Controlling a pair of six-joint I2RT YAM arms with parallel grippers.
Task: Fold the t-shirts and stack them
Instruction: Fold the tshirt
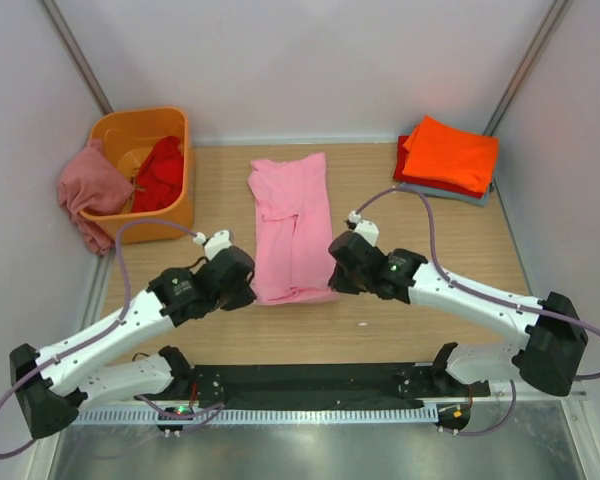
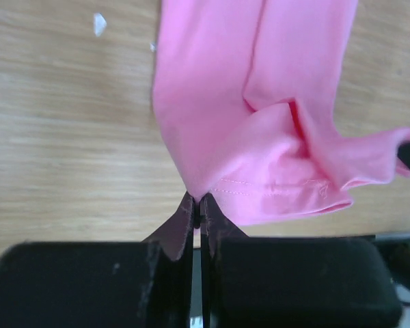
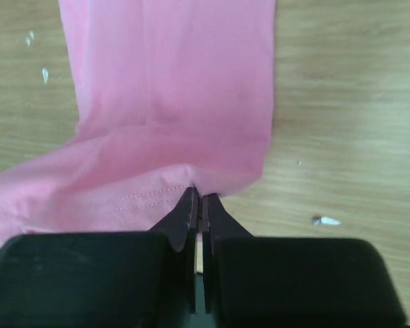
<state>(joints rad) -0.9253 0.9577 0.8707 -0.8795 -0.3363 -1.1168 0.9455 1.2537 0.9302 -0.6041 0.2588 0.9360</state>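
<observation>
A light pink t-shirt [image 1: 292, 225] lies lengthwise in the middle of the table, folded into a narrow strip. My left gripper [image 1: 252, 290] is shut on its near left hem corner [image 2: 203, 188], and my right gripper [image 1: 332, 278] is shut on the near right hem corner [image 3: 201, 184]. Both corners are pinched at the fingertips. A folded orange t-shirt [image 1: 450, 152] tops a stack at the back right, over a red one [image 1: 408, 172] and a grey-blue one [image 1: 470, 196]. A red t-shirt [image 1: 160, 172] lies in the tub and a dusty rose one [image 1: 88, 190] hangs over its left rim.
The orange plastic tub [image 1: 175, 205] stands at the back left. White walls close in the table on three sides. Small white scraps [image 3: 326, 220] lie on the wood near the right gripper.
</observation>
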